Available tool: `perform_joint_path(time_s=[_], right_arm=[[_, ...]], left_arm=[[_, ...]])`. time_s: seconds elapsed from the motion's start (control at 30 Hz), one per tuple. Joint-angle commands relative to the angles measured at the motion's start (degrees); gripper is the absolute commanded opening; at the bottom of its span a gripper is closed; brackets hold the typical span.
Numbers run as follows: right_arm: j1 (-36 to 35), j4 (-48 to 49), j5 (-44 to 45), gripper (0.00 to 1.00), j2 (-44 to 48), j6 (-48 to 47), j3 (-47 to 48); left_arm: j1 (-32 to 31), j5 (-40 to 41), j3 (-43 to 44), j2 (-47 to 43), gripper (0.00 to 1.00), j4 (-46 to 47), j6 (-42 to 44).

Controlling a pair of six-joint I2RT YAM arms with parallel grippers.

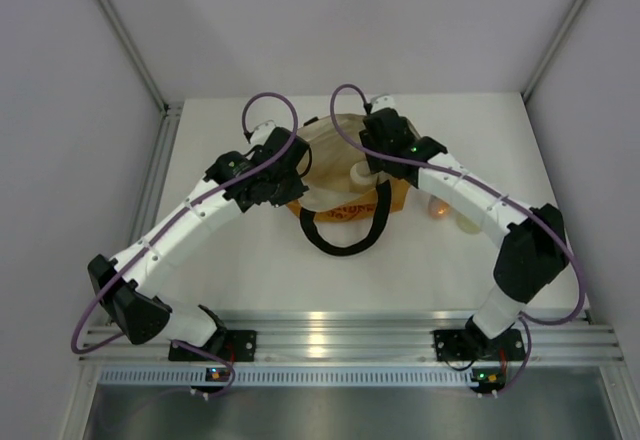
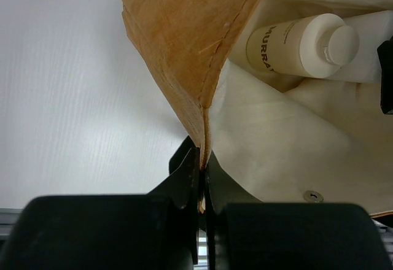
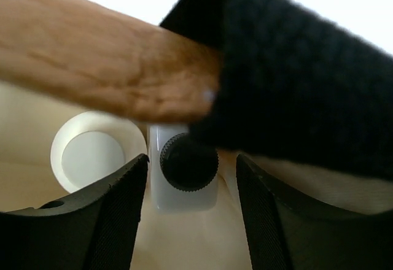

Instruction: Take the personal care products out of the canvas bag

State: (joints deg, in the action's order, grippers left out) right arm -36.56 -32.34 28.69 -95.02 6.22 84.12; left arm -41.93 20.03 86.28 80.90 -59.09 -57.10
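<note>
reaching into the canvas bag (image 1: 335, 132) for the next product is the step in hand. the right gripper (image 3: 191, 158) hangs inside the bag's mouth, its fingers part open on either side of the clear bottle with black cap (image 3: 184, 197). that bottle lies on the cream lining with its cap toward the wrist camera. one finger is just beside the bottle and the other stands a little apart, so nothing is held yet. the left gripper (image 2: 201, 159) is closed tight on the bag's rim, propping the mouth open.

just beside the clear bottle shows a white round end, likely the top of the white bottle (image 2: 288, 46), which lies on its side in the bag. the orange bottle (image 1: 437, 207) and a pale container (image 1: 466, 222) rest on the counter (image 1: 300, 280) right of the bag, partly hidden by the right arm. i judge the task about half done.

the next move calls for centring the fingers on the clear bottle and closing on it. the lift then has to clear the black handle (image 3: 295, 80) hanging across the mouth, with the rim held as it is.
</note>
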Motion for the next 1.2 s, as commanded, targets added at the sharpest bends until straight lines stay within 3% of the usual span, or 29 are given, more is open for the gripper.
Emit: perform_joint_path(time_s=[0.0, 0.33, 0.67, 0.77, 0.9, 1.03, 1.1, 1.17], right_arm=[[2.19, -0.71, -1.87, 0.59, -1.04, 1.34, 0.61], [5.00, -0.62, -10.57, 0.60, -3.15, 2.31, -1.49], [5.53, 0.87, -12.52, 0.61, -5.79, 3.10, -5.89], [5.53, 2.01, -12.78, 0.49, -5.53, 3.36, -6.60], [5.44, 3.07, -12.78, 0.24, -5.00, 3.27, -6.33], [5.44, 3.24, -13.04, 0.12, -3.51, 3.19, -4.93], [5.53, 3.16, -13.04, 0.00, -2.28, 3.10, -3.97], [5.53, 3.16, -13.04, 0.00, -0.61, 2.92, -3.35]], left_arm=[[-0.17, 1.06, 1.35, -0.13, 0.00, 1.87, -0.38], [-0.17, 1.24, 1.26, -0.13, 0.00, 2.14, -0.38], [-0.17, 1.15, 0.91, -0.57, 0.00, 1.96, -0.29], [-0.17, 1.06, 0.73, -0.75, 0.00, 1.96, -0.38], [-0.17, 0.97, 0.56, -0.75, 0.00, 2.05, -0.38], [-0.17, 0.89, 0.38, -0.75, 0.00, 2.05, -0.55], [-0.17, 0.97, 0.29, -0.92, 0.00, 1.96, -0.64], [-0.17, 0.89, 0.20, -0.84, 0.00, 1.96, -0.64]])
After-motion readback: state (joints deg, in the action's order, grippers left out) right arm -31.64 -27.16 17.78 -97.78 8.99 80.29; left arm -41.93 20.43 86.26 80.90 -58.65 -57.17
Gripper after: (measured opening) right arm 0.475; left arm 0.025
